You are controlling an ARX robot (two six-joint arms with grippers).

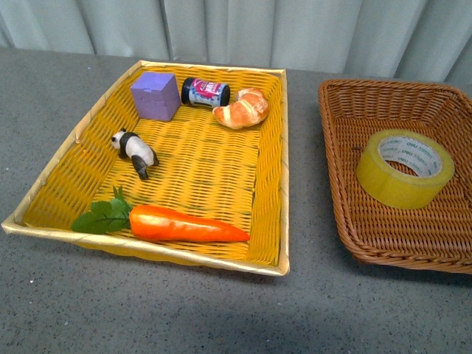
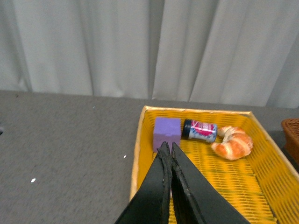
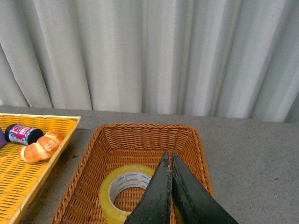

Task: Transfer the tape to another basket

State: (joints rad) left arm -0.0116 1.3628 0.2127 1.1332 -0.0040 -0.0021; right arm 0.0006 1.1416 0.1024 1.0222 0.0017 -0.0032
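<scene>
The yellow tape roll [image 1: 405, 168] with a white core lies flat inside the brown wicker basket [image 1: 346, 199] at the right. It also shows in the right wrist view [image 3: 112, 190], inside the same brown basket [image 3: 88, 168]. My right gripper [image 3: 168, 156] is shut and empty, short of the brown basket. My left gripper [image 2: 167, 147] is shut and empty, short of the yellow basket [image 2: 138, 154]. Neither arm shows in the front view.
The yellow basket [image 1: 273, 169] holds a purple cube [image 1: 155, 95], a small jar [image 1: 206, 92], a croissant [image 1: 242, 108], a panda figure [image 1: 136, 150] and a carrot [image 1: 181, 223]. Grey tabletop [image 1: 147, 310] surrounds both baskets; a curtain hangs behind.
</scene>
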